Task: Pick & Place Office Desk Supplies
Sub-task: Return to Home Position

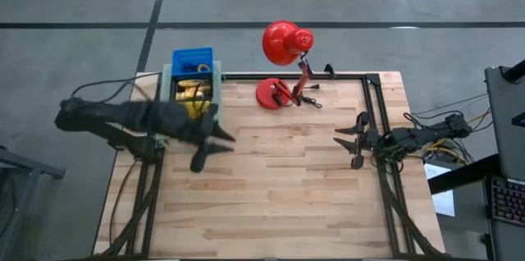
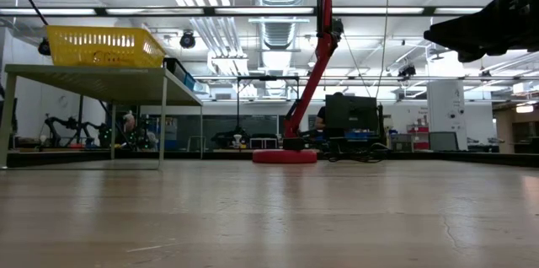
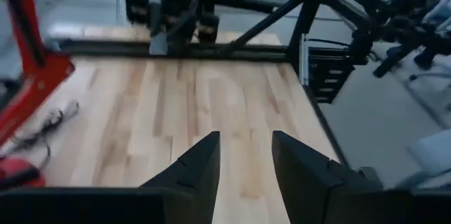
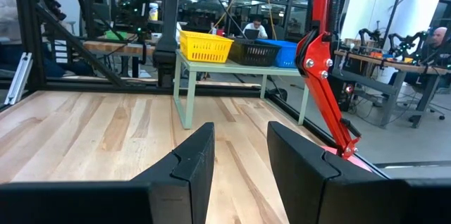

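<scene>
Now no small desk things lie loose on the bench [image 1: 279, 203]. Something yellow can be seen in the blue bin. Three bins sit in a row on the shelf [image 4: 232, 70] at the far left corner of the bench. The row runs from the far edge toward the front: the blue bin [image 4: 285, 52] is at the far end, the black bin [image 4: 252, 53] is in the middle, and the yellow bin [image 4: 204, 45] is nearest the front. The yellow bin has walls full of little holes, like a basket. The left gripper [image 1: 213, 151] is much the nearer one. It hangs above the bench just beside the yellow end of the shelf. It points away from the shelf, toward the middle of the bench, so the bins lie behind it. Its jaws are spread apart and hold nothing. The right gripper [image 1: 348, 146] is well apart from the shelf, over the right side of the bench, and faces it. Its jaws are spread apart too and hold nothing. The red lamp [image 1: 283, 43] stands at the far edge, between the two arms. I think the job is almost done and only the left arm needs to pull back to its rest place. The left arm should mind the shelf beside it.
</scene>
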Available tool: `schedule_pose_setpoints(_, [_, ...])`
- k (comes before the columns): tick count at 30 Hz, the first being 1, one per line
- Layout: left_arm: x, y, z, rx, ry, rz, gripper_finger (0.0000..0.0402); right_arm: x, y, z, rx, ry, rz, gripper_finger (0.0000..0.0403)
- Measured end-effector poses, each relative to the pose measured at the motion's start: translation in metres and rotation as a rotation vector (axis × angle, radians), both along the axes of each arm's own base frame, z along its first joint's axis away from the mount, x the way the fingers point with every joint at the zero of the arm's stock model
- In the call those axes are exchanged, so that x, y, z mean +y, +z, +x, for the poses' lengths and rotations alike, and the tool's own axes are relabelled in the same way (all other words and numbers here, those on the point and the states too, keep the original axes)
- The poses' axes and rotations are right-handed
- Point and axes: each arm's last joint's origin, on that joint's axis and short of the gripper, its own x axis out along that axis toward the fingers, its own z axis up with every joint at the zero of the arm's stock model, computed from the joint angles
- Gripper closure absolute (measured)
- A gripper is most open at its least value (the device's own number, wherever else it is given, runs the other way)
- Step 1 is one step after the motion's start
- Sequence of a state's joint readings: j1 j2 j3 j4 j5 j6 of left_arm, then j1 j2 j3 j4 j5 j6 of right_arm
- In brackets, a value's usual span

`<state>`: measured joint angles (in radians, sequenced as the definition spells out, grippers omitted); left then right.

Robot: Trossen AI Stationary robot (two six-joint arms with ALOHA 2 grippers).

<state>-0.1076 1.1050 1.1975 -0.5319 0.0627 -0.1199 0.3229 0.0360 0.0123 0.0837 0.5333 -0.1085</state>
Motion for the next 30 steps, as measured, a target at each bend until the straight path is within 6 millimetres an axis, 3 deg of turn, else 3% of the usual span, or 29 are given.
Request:
schedule_pose_setpoints(5, [-0.047,-0.024,-0.011,-0.049,0.056,0.158,0.0268,0.0,0.0,0.0,0.0,0.0,0.0,0.0275])
schedule_pose_setpoints(9, [-0.082,-0.053,-0.033,-0.097,0.089,0.26,0.0268,0.0,0.0,0.0,0.0,0.0,0.0,0.0275])
schedule_pose_setpoints(14, [-0.103,-0.08,-0.066,-0.265,0.081,0.303,0.0268,0.0,0.0,0.0,0.0,0.0,0.0,0.0275])
schedule_pose_setpoints(17, [-0.097,-0.09,-0.084,-0.371,-0.009,0.248,0.0268,0.0,0.0,0.0,0.0,0.0,0.0,0.0275])
schedule_pose_setpoints(22, [-0.071,-0.101,-0.108,-0.548,-0.135,0.227,0.0268,0.0,0.0,0.0,0.0,0.0,0.0,0.0275])
schedule_pose_setpoints(30, [-0.016,-0.085,-0.151,-0.604,-0.069,0.234,0.0268,0.0,0.0,0.0,0.0,0.0,0.0,0.0275])
